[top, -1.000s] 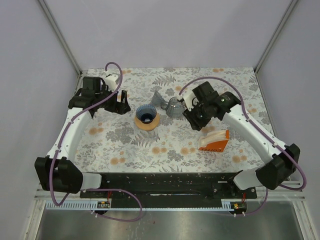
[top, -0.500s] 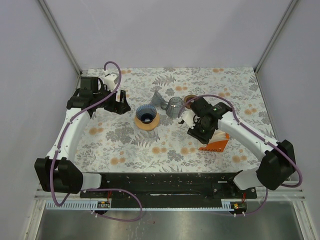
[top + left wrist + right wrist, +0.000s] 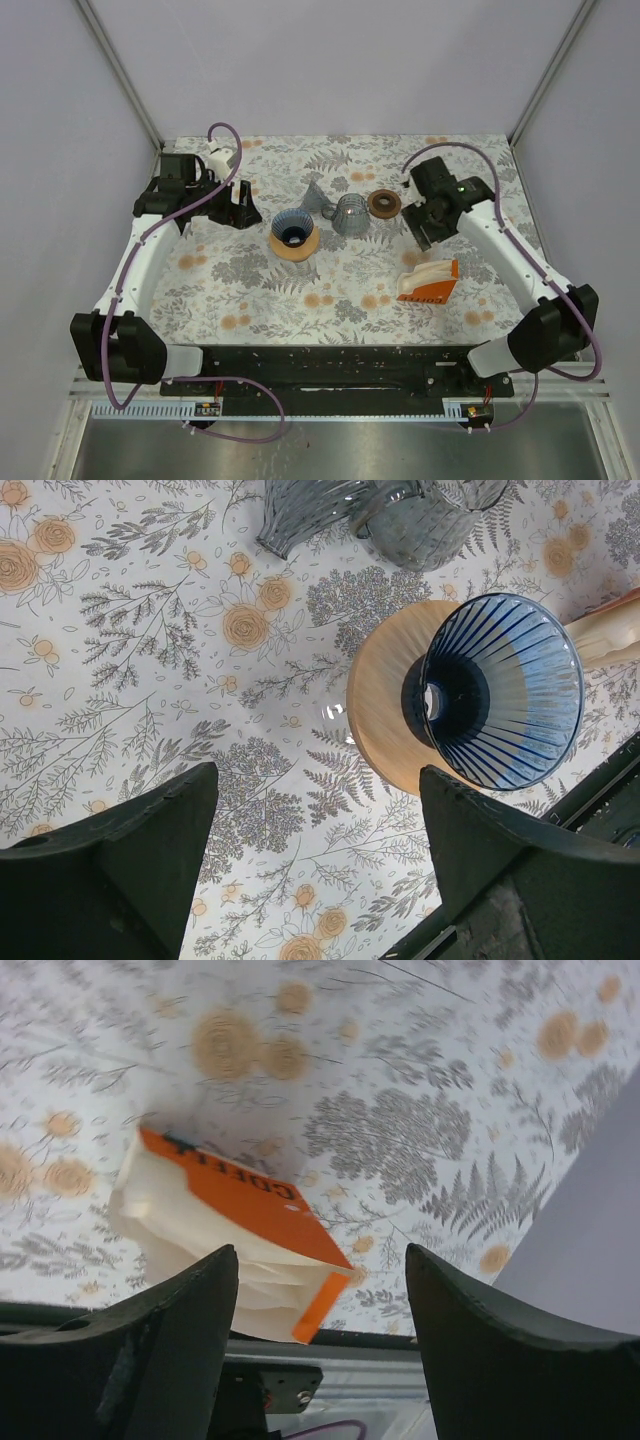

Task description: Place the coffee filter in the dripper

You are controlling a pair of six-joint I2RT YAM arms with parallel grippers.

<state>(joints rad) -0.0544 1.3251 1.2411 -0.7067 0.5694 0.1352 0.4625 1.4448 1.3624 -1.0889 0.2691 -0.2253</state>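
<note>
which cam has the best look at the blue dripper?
Left wrist: the dripper sits close, its ribbed inside clear. Top external shows the dripper small, mid-table. Right wrist misses it, showing only the filter pack.

Left arm and right arm are each wearing smooth white shells over the long links, with blocky matt-black housings bulging at the joints and both bases sitting on a black mounting plate. A purple cable is looping off the left wrist and trailing under its base, while a second purple cable is arching over the right wrist and curling past that arm's shoulder. The left gripper and right gripper are showing broad, dark, rounded fingers with a faintly grainy finish.
</note>
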